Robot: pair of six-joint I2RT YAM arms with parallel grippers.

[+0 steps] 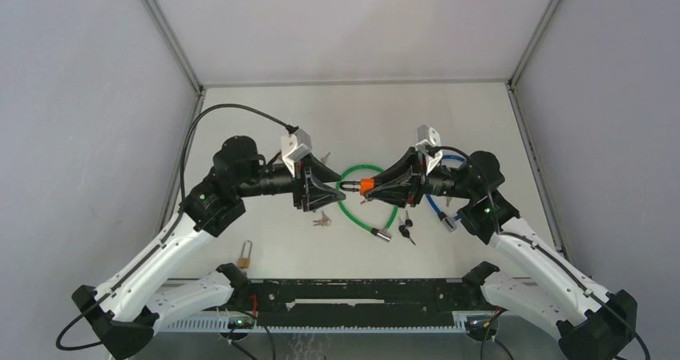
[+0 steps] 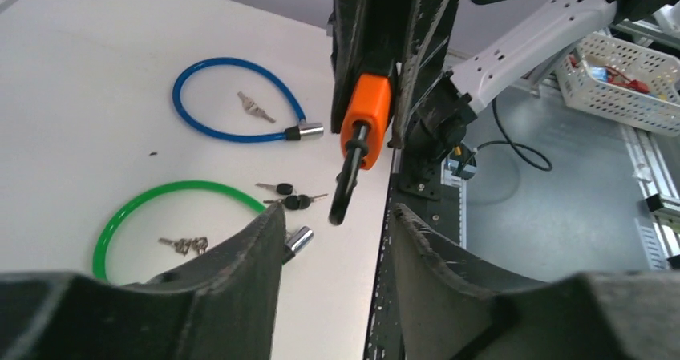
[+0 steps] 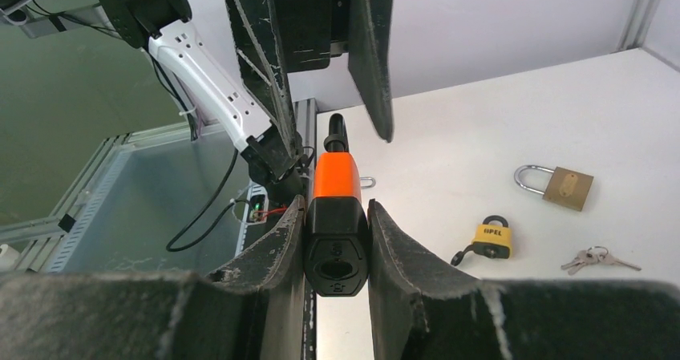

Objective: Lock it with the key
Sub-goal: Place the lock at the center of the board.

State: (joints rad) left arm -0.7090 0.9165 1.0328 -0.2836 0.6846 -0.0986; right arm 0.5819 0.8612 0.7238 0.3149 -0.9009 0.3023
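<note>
Orange padlock point(image 3: 337, 180), black base and shackle, gripped by right claw point(image 3: 335, 217).

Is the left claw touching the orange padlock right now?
Apart. In the left wrist view the orange padlock hangs inside the open left claw, with gaps showing on both sides.

Top cam: high above orange lock point(image 1: 366, 186), looking down, far. L/R wrist cams: close to lock, opposite sides, facing each other. All 3 share lock.
</note>
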